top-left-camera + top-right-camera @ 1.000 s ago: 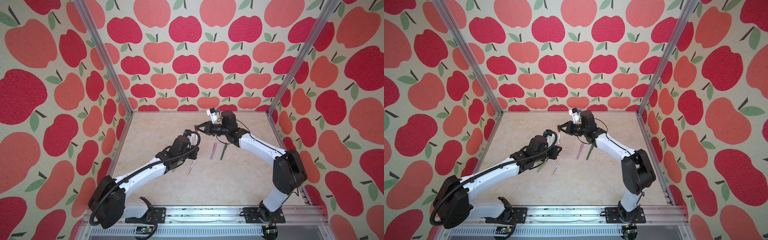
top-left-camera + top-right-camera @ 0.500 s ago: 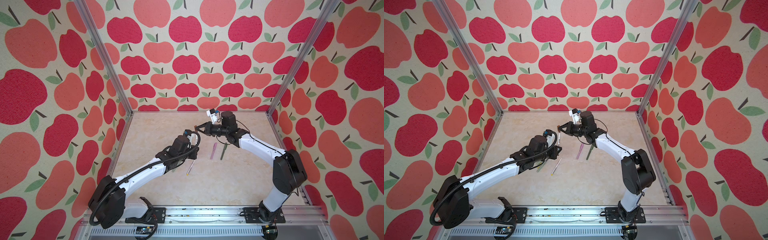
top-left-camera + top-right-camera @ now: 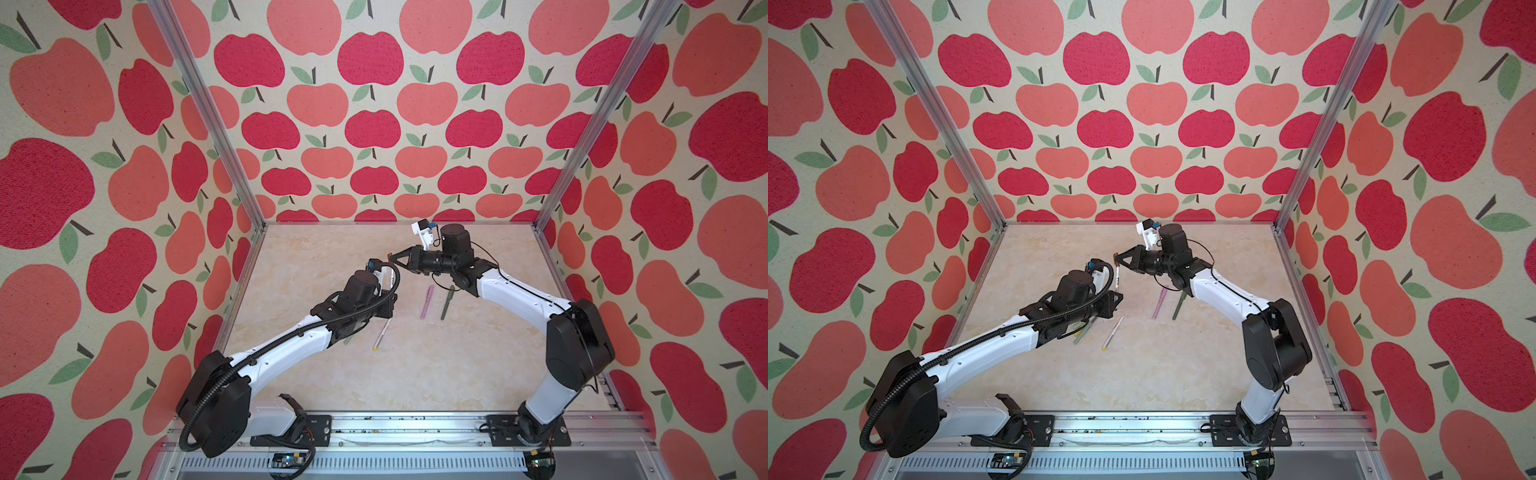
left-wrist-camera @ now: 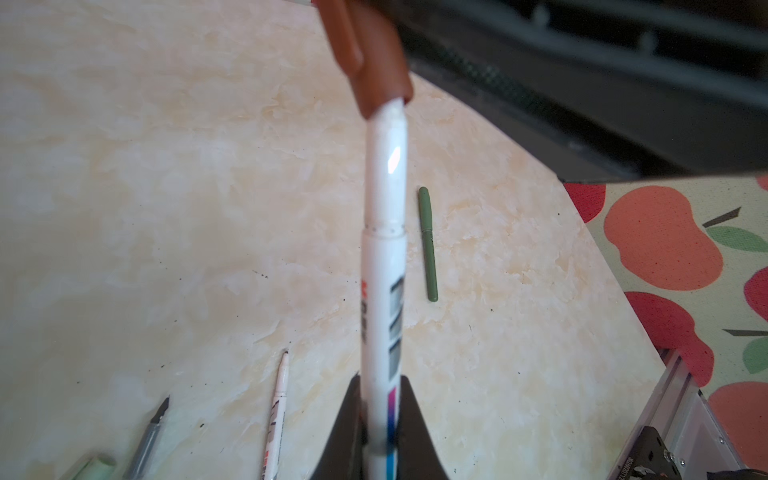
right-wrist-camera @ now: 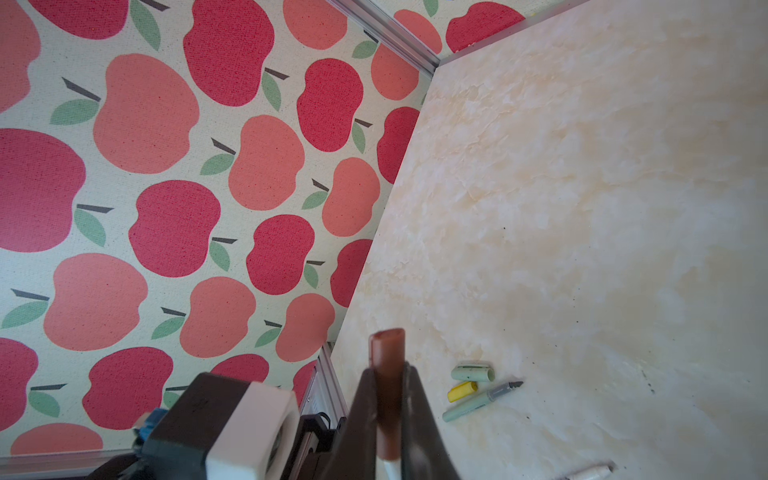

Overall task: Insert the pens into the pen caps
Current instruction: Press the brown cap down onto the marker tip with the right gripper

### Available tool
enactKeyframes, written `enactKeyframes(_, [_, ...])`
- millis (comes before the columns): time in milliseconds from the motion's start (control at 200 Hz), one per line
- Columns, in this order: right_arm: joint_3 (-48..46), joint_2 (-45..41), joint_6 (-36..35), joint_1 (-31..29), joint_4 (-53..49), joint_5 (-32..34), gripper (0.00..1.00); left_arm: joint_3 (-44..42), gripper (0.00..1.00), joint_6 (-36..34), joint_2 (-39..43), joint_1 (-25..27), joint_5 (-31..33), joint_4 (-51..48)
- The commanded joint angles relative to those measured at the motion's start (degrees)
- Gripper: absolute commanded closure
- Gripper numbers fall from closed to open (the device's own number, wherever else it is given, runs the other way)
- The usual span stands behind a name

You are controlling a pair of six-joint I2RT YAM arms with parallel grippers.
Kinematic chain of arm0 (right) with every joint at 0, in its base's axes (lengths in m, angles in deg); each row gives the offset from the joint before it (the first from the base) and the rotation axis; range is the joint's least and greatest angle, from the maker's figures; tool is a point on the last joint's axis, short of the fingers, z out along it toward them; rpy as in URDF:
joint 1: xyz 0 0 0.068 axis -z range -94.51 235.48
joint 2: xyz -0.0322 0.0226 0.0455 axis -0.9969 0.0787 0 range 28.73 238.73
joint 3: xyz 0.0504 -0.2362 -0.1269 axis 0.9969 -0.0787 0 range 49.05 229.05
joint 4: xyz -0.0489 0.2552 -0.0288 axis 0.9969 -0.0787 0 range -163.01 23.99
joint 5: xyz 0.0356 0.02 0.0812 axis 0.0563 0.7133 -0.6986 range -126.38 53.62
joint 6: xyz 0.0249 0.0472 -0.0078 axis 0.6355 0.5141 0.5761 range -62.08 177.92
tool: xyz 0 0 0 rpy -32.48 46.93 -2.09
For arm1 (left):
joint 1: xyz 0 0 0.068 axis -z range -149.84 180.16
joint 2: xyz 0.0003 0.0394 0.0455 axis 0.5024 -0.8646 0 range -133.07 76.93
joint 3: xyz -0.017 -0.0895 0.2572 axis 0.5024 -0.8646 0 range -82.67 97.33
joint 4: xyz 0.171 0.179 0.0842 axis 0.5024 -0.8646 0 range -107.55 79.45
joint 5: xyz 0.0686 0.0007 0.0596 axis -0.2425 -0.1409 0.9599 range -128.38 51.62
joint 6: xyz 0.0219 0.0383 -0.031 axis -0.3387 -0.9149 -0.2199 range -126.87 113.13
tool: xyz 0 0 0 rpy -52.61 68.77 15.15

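**Mid-air capping, both grips tight**

In both top views the left gripper (image 3: 1115,296) and right gripper (image 3: 1118,259) meet above the table (image 3: 1183,365). Left wrist view: left jaws clamp the white pen (image 4: 384,291), its tip inside the brown cap (image 4: 370,62). Right wrist view: right jaws pinch that cap.

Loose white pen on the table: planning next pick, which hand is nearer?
Left. The left hand is close behind the loose white pen; the right hand is farther back, gripping the brown cap.

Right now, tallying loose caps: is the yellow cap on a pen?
No: the right wrist view shows the yellow cap lying alone on the table beside the light green cap.
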Motion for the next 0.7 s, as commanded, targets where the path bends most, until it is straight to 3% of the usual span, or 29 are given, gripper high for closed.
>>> enactKeyframes(0, [-1.5, -2.2, -0.4, -1.0, 0.2, -0.5, 1.00, -0.7, 1.00, 0.6, 1.2, -0.5, 1.4, 1.4])
enactKeyframes(365, [-5.9, -3.1, 2.7, -2.3, 6.8, 1.6, 1.00, -0.7, 1.00, 0.8, 1.4, -0.7, 4.3, 7.4])
enactKeyframes(695, [-8.9, -2.6, 5.9, -2.5, 14.5, 1.3, 1.00, 2.6, 1.00, 0.1, -2.4, -0.5, 2.3, 11.2])
